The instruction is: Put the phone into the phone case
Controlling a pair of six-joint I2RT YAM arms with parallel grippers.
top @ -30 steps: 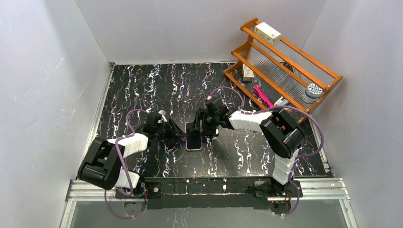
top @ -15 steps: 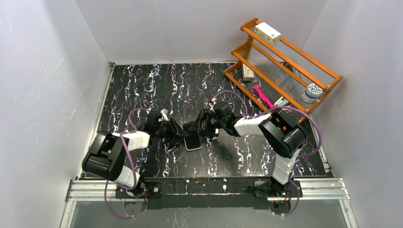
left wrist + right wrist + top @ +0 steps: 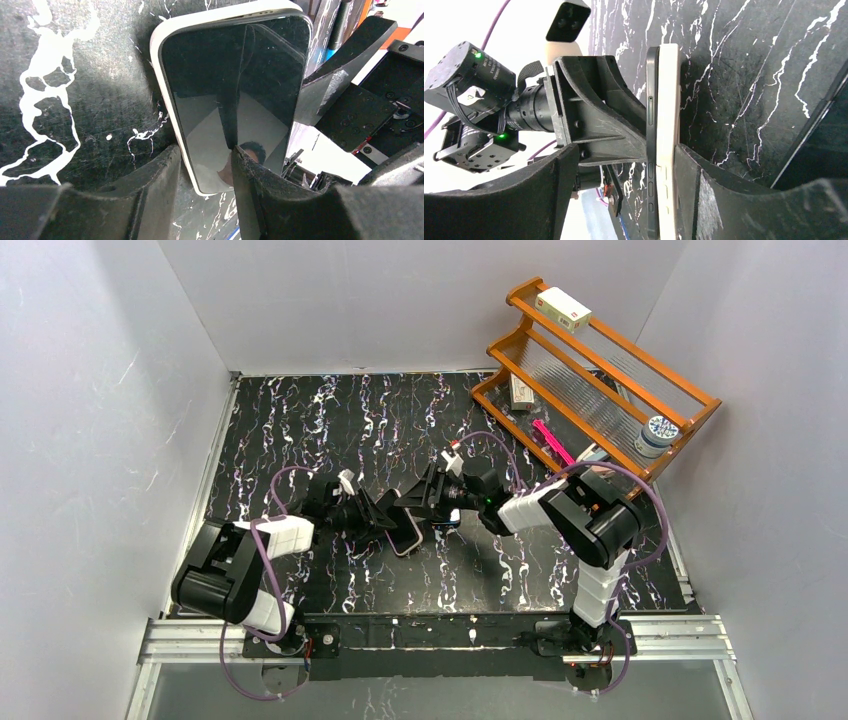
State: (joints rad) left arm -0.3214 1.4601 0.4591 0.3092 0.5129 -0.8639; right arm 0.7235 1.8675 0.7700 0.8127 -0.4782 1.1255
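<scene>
The black phone sits in a cream case, raised off the black marbled table between both grippers. In the left wrist view the dark screen faces the camera inside the case rim. My left gripper is part open, its right fingertip touching the screen near the lower end. In the right wrist view the phone and case show edge-on, the phone standing slightly proud. My right gripper is open; its right finger rests against the case back. In the top view the left gripper and right gripper flank the phone.
A wooden rack stands at the back right with small boxes, a pink item and a round tin. A dark flat object lies on the table just beyond the case. White walls close in the table on three sides.
The phone went from lying flat to raised and turned. The left gripper hardly moved; the right gripper swung round and pressed in from the other side.
</scene>
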